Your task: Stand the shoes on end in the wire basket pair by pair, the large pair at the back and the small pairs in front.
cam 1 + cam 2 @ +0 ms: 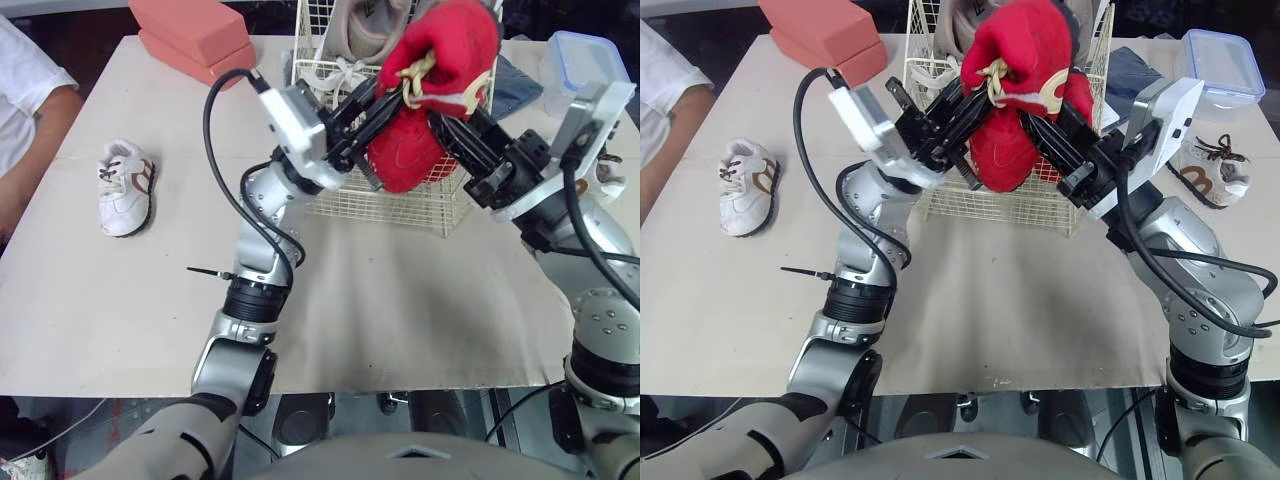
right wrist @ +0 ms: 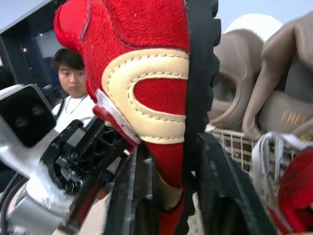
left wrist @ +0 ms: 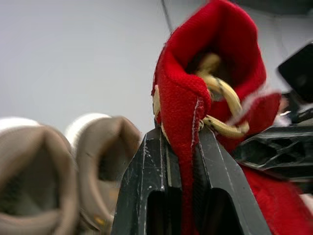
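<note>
Left tool (image 3: 181, 147) is clamped on the collar of the red shoes (image 1: 440, 60). Right tool (image 2: 171, 166) is clamped toward the toe end, with the black sole against one finger. I've got them held in the air over the near wall of the wire basket (image 1: 400, 205). I can't separate the two reds where they overlap. The tan pair (image 1: 375, 25) stands at the far end, cut off by the frame. One small white shoe (image 1: 125, 185) lies on the counter (image 1: 400, 300) at left, another (image 1: 1210, 170) at right near the lidded box (image 1: 585, 60). There's a broad bare stretch of counter on the near side of the basket.
</note>
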Robot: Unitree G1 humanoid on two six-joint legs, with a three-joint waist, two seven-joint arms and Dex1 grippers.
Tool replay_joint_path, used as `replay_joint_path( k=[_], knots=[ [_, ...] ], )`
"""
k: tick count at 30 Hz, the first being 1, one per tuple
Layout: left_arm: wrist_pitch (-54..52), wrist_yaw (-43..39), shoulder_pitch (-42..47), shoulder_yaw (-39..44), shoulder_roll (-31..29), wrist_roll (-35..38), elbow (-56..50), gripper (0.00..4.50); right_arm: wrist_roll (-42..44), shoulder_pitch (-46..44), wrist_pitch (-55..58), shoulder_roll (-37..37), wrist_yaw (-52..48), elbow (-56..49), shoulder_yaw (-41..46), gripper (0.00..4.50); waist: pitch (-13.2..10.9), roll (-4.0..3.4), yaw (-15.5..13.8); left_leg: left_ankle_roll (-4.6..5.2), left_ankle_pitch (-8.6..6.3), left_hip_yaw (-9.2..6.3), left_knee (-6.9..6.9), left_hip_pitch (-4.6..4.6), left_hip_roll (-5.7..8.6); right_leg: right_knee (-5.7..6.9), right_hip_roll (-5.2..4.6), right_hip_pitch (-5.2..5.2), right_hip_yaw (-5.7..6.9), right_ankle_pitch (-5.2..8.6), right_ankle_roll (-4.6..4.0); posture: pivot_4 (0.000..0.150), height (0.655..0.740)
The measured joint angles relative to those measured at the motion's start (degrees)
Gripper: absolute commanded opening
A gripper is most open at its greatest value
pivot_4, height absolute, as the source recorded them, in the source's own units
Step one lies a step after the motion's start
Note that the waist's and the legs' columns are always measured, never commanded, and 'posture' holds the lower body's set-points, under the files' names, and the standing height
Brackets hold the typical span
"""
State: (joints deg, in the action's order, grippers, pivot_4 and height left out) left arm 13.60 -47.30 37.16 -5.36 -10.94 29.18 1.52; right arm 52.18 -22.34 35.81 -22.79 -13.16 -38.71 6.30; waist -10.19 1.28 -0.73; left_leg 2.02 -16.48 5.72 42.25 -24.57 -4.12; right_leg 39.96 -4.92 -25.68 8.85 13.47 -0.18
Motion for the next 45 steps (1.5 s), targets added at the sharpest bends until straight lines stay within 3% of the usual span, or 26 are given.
replay_joint_path(
  k=[2, 4, 10, 14, 19, 24, 28, 32, 34, 38, 39, 45],
  knots=[
    [-3.4, -1.7, -0.3, 1.1, -1.1, 3.0, -1.0, 2.99, 0.0, 0.0, 0.0, -0.4, -0.5, 0.0, 0.0, 0.13, 0.0, 0.0, 0.0, 0.0, 0.0, 0.0, 0.0, -0.01, 0.0, 0.0, 0.0, 0.0, 0.0, 0.0, 0.0, 0.15, 0.686],
    [-8.4, -3.9, -0.4, 2.2, -3.2, 7.2, -2.1, 3.74, 0.3, 0.2, -0.1, -1.4, -1.8, 0.0, 0.4, 0.13, 0.0, 0.0, 0.0, 0.0, 0.0, 0.0, 0.01, -0.02, -0.01, -0.01, 0.0, 0.0, 0.0, 0.0, 0.0, 0.15, 0.686],
    [-28.7, -13.9, 0.1, 6.1, -15.7, 21.1, -6.8, 3.74, -1.5, 4.1, -1.9, -8.1, -11.4, 1.3, 1.5, 0.13, 0.0, -0.03, -0.1, 0.0, 0.0, -0.02, -0.02, 0.0, -0.02, -0.03, 0.0, 0.01, -0.01, 0.01, 0.02, 0.15, 0.686],
    [-37.1, -15.5, 2.1, 6.2, -18.5, 23.9, -7.9, 3.74, -3.8, 4.2, -4.5, -8.3, -15.4, 1.6, 1.1, 0.13, 0.0, -0.03, -0.1, 0.0, 0.0, -0.04, 0.0, -0.02, -0.01, -0.04, 0.0, 0.01, -0.01, 0.02, 0.02, 0.15, 0.686],
    [-42.7, -13.7, 5.9, 4.6, -20.3, 21.0, -8.9, 3.74, -7.5, 4.6, -6.7, -8.8, -18.7, 2.0, 0.1, 0.13, 0.0, -0.03, -0.1, 0.0, 0.0, -0.02, -0.01, 0.0, 0.02, -0.04, 0.0, 0.02, -0.04, 0.01, 0.02, 0.15, 0.686],
    [-43.8, -12.0, 6.5, 2.9, -18.4, 17.1, -8.7, 3.74, -10.1, 4.5, -7.6, -8.5, -19.4, 2.5, -1.3, 0.13, 0.0, -0.03, -0.1, -0.01, 0.0, -0.02, -0.02, -0.01, 0.01, -0.03, 0.01, 0.0, -0.03, 0.01, 0.01, 0.15, 0.686],
    [-43.8, -12.5, 7.4, 2.8, -17.3, 15.9, -7.6, 2.52, -11.3, 4.5, -7.8, -8.2, -19.5, 2.6, -1.4, 0.13, 0.0, -0.03, -0.1, -0.01, 0.0, -0.01, -0.01, 0.0, 0.02, -0.03, 0.0, 0.01, -0.03, 0.01, 0.02, 0.15, 0.686],
    [-43.5, -12.7, 7.6, 3.5, -16.9, 14.8, -6.3, 0.66, -11.9, 4.5, -7.8, -7.9, -19.6, 2.6, -2.0, 0.13, 0.0, -0.03, -0.1, -0.01, 0.0, -0.01, -0.01, -0.01, 0.02, -0.03, 0.0, 0.0, -0.03, 0.01, 0.01, 0.15, 0.686],
    [-43.3, -12.8, 7.6, 3.8, -16.9, 14.4, -6.0, 0.27, -12.1, 4.5, -7.8, -7.7, -20.0, 2.6, -2.1, 0.13, 0.0, -0.04, -0.1, -0.01, 0.0, -0.01, -0.01, -0.01, 0.01, -0.04, 0.0, 0.0, -0.03, 0.01, 0.01, 0.15, 0.686],
    [-42.9, -12.7, 7.6, 4.2, -16.1, 13.3, -6.0, 0.22, -12.5, 4.5, -7.7, -7.7, -20.0, 2.6, -2.1, 0.13, 0.0, -0.03, -0.2, -0.01, 0.01, -0.01, 0.0, -0.02, 0.01, -0.03, -0.01, 0.01, -0.03, 0.01, 0.01, 0.15, 0.686],
    [-42.4, -12.2, 7.6, 4.3, -15.6, 12.5, -6.0, 0.22, -12.2, 4.4, -7.4, -7.7, -19.9, 2.6, -2.0, 1.14, 0.0, -0.03, -0.2, -0.01, 0.0, -0.01, 0.0, -0.02, 0.02, -0.04, -0.01, 0.01, -0.03, 0.01, 0.01, 0.15, 0.686],
    [-40.4, -3.6, 7.3, 7.2, -12.0, 10.2, -6.5, 0.22, -9.2, 3.5, -6.2, -7.2, -18.6, 2.4, -1.0, 3.91, 0.0, -0.03, -0.1, -0.01, 0.0, -0.02, -0.02, -0.01, 0.0, -0.03, -0.01, 0.0, -0.03, 0.01, 0.01, 0.15, 0.686]
  ],
)
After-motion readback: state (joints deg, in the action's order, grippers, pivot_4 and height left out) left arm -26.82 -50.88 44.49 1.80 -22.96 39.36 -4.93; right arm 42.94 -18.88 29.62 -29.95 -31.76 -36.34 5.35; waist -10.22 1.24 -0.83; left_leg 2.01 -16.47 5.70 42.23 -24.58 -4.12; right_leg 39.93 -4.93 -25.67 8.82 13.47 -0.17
